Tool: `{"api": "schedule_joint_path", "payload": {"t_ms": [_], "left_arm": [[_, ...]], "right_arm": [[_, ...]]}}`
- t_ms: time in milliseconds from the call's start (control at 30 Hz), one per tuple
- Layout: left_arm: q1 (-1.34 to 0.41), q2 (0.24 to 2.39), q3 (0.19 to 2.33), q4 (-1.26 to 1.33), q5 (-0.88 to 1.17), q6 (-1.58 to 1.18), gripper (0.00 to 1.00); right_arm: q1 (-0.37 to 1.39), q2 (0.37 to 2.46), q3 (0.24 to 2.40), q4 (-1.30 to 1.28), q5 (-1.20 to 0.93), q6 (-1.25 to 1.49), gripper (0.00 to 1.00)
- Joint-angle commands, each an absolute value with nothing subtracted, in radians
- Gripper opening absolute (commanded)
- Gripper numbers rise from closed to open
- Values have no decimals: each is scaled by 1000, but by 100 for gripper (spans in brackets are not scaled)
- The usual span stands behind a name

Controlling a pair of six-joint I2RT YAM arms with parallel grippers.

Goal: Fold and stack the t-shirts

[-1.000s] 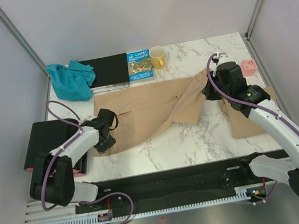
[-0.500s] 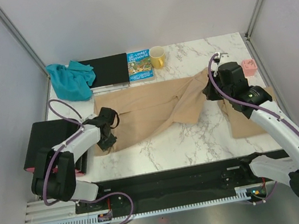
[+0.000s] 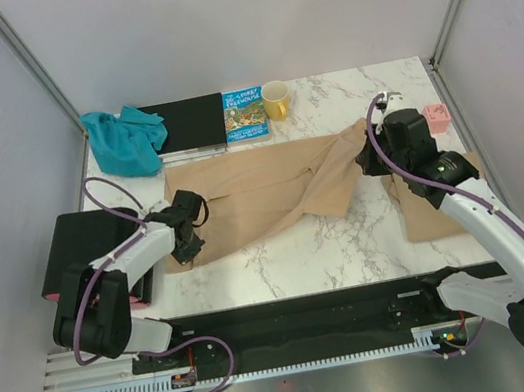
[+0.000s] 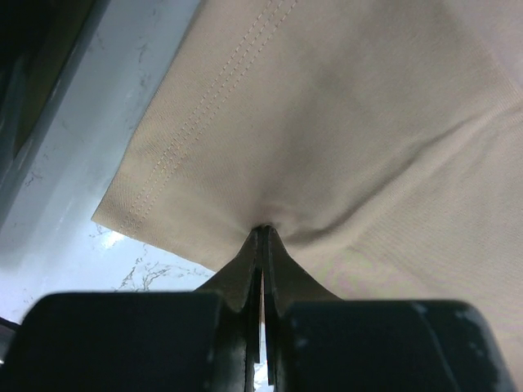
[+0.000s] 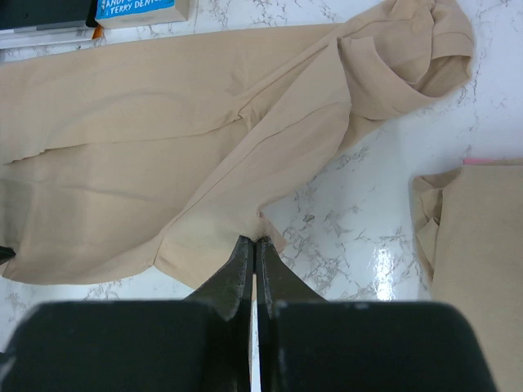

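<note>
Little has moved: your left tool (image 4: 261, 234) edged slightly, and it has just closed on the tan t-shirt (image 3: 261, 191) while the right tool stays shut and empty above the table, seemingly ready for folding.

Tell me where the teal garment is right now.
In the top view the teal garment lies bunched at the table's far-left corner, just left of the black board.

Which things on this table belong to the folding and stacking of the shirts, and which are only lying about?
For the job:
- spread tan shirt
- folded tan shirt
- teal garment

Lying about:
- black board
- book
- yellow mug
- small pink thing
</note>
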State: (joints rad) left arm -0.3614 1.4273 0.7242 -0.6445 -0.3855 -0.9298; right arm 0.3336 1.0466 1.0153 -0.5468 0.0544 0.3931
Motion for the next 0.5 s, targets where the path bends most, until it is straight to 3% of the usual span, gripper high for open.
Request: {"api": "schedule_joint_path", "payload": {"t_ms": [0,467], "left_arm": [[-362,1424,678,-661,-388,-939,2],[-362,1249,730,-683,-411,-861,2]], "right_arm": [[331,1031,1048,-538,72,397,0],[331,1005,1058,-537,138,407,0]]}}
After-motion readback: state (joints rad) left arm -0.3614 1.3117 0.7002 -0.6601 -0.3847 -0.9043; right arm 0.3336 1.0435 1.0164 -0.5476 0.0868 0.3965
